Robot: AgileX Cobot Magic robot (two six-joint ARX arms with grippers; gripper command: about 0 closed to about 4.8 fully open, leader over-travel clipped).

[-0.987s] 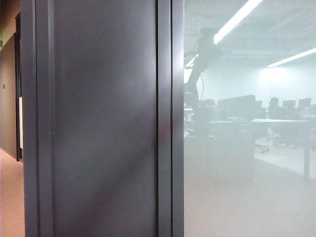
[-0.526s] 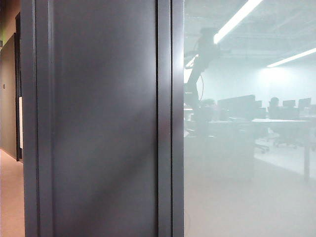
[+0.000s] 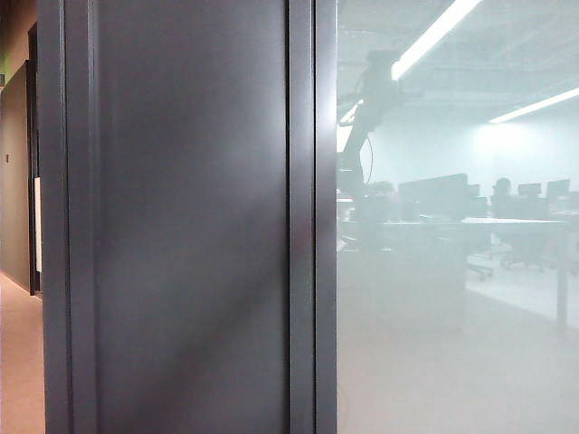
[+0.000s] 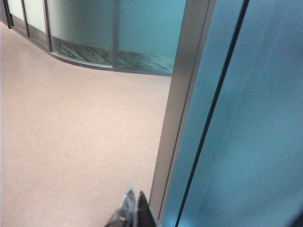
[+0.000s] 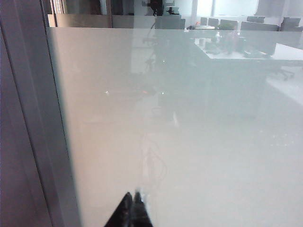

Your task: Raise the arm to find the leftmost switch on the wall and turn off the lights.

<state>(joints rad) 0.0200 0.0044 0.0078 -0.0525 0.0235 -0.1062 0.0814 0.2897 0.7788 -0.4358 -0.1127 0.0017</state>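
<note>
Hands first: the left hand is showing only its fingertips, pressed together and holding nothing, hanging over pale floor just beside a metal frame post. The right hand is likewise pinched shut and empty, pointing at frosted glass. Outward, the arm is appearing as a hazy dark silhouette in the pale glass, reaching up toward the ceiling light strip. The lights are glowing and no switch is showing anywhere, so finding and pressing it is seemingly still waiting.
</note>
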